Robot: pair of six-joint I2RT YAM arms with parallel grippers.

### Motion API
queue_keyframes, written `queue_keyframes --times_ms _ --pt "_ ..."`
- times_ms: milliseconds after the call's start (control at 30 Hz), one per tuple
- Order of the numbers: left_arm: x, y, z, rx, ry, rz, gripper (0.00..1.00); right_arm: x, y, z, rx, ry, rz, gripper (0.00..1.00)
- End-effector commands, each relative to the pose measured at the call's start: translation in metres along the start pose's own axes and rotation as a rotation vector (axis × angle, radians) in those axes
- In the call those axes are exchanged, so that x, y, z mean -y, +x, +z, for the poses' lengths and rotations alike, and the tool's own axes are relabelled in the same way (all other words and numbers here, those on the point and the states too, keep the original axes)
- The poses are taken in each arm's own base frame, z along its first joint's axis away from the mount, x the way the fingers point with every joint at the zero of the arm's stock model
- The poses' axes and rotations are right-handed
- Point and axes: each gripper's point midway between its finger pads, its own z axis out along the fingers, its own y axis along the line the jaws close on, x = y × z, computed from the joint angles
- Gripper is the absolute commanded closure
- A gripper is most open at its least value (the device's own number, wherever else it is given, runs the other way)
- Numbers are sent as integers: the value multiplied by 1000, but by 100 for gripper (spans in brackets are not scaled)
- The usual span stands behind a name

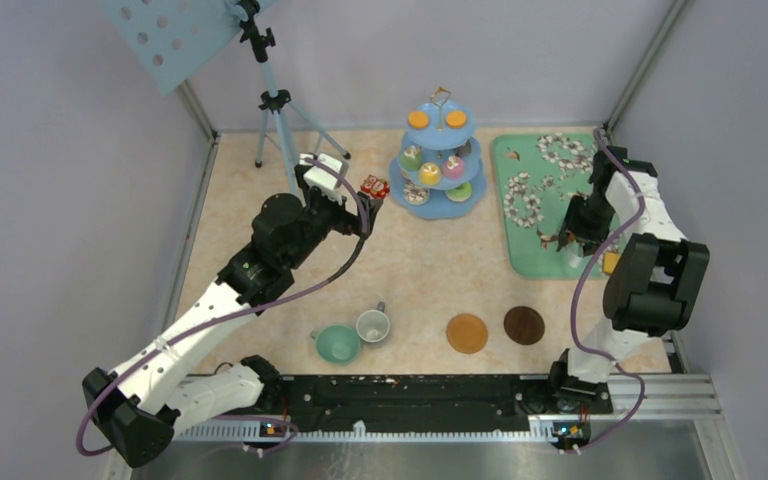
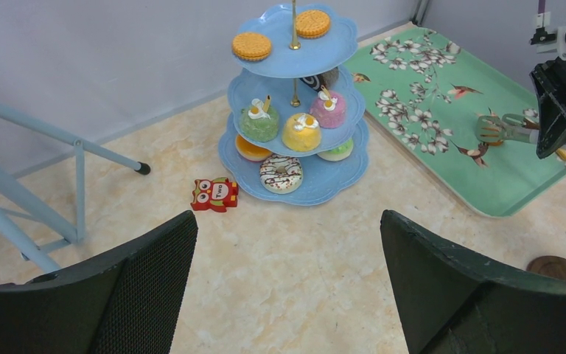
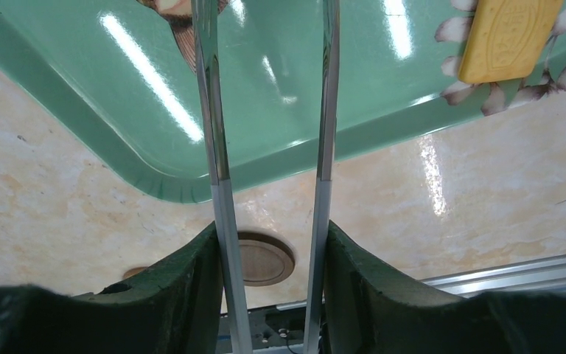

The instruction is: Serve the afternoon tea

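**Step in hand:** moving food from the tray to the stand with the tongs.

**Right arm:** The right fingers [image 3: 271,237] are clenched on the tongs [image 3: 214,110], one pad against each metal arm. The tong arms run forward from the fingers over the near rim of the green floral tray [image 3: 81,96]. A yellow biscuit [image 3: 512,37] lies on the tray ahead and to the right of these fingers, apart from the tong arms. In the left wrist view an orange-brown piece [image 2: 488,130] shows at the tong tips; whether it is clamped cannot be told.

**Left arm:** The left fingers [image 2: 287,221] are released, spread wide and grasp nothing. The light-blue stand [image 2: 324,193], loaded with donuts, cupcakes and orange biscuits, stands ahead of them. A red owl toy [image 2: 214,194] lies just left of its base.

**Cups:** The teal cup [image 1: 337,344] and the grey-white cup [image 1: 372,325] sit on the desk well behind the left fingers, neither on a coaster.

**Next move, as judged:** squeeze the tongs onto one piece, lift it clear of the tray rim, then carry it left to a free spot on a tier. The squeeze must be held throughout the carry.
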Motion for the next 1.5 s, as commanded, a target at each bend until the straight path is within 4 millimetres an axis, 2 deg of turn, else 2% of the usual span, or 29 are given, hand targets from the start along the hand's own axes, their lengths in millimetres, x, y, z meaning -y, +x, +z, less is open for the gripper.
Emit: queue_keyframes --times_ms 0,333,567,733,867,1100,1200,1467 --pt "0 -16 0 60 -2 1 1 -7 -11 -5 25 -2 -29 54" --pt "-1 -18 -2 67 -9 2 1 -6 -11 2 10 67 -58 58" --pt "-1 -18 -2 67 -8 2 1 -7 -12 0 17 66 -64 75" --pt "-1 -18 -1 66 -9 4 1 -13 -20 -16 85 45 -68 85" --pt "-1 -18 -1 65 -9 4 1 -18 -21 -25 143 7 -61 86" --pt "-2 -16 0 60 -10 -4 1 -27 -20 -27 196 -62 -56 87" --pt "-8 -8 6 35 -34 7 1 -32 -19 -28 218 -99 -58 88" --pt "-17 -12 1 51 -77 29 1 -43 -16 -43 291 -181 -57 88"
